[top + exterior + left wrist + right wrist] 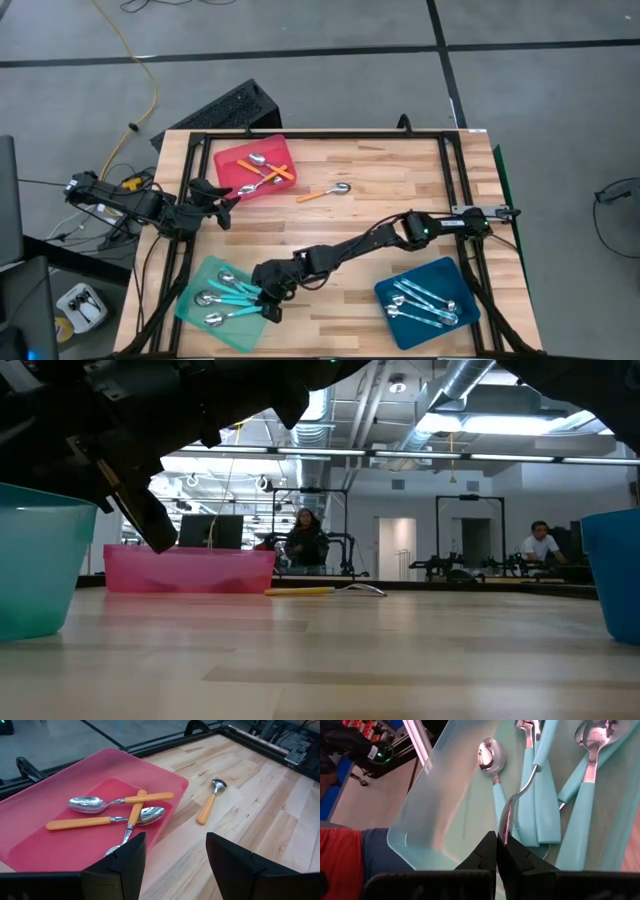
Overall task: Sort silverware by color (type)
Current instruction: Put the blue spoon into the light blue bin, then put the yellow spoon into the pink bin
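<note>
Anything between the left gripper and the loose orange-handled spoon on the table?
Only a corner of the flat red plastic tray and bare wood. The left wrist view shows the open left gripper beside that tray, with the orange-handled metal spoon on the boards beyond.

no text, label, brand, number or sign can be read in any of the views.
</note>
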You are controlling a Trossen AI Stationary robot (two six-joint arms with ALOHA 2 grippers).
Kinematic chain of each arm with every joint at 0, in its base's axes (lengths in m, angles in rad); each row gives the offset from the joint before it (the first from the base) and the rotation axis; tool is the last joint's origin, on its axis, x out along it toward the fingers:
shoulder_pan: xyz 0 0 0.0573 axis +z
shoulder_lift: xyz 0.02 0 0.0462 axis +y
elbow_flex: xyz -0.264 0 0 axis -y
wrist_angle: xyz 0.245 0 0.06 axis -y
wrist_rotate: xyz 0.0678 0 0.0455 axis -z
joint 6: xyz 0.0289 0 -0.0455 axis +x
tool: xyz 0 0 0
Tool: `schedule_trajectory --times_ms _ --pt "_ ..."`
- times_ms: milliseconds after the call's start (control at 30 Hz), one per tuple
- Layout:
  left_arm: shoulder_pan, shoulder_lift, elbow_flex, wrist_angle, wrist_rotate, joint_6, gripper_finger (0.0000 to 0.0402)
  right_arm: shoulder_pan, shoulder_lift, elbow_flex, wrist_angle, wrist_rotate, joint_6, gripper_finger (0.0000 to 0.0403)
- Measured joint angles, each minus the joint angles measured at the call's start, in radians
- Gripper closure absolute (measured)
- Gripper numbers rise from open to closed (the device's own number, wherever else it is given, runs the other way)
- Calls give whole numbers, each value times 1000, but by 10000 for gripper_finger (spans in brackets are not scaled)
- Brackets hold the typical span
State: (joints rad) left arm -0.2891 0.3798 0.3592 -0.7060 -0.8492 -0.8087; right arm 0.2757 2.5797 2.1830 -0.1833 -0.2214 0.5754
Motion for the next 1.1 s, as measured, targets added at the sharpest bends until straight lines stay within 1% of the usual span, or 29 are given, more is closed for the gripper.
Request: schedule_trajectory --times_ms 133,367,533,700,967,1100 --pt "0 0 0 -7 -1 0 212 -3 0 0 1 2 -9 367" --pt "0 0 0 -16 -2 0 212 -2 1 0 8 9 -35 335" --pt "0 0 0 -16 -2 0 212 -2 2 0 15 10 -52 322" --pt "0 0 0 -16 -2 0 212 -3 3 -2 32 12 -81 320" --pt "0 0 0 -17 -2 0 212 -5 9 -4 134 19 -175 319" --pt "0 0 0 -22 1 0 212 -15 -6 24 132 17 -235 319"
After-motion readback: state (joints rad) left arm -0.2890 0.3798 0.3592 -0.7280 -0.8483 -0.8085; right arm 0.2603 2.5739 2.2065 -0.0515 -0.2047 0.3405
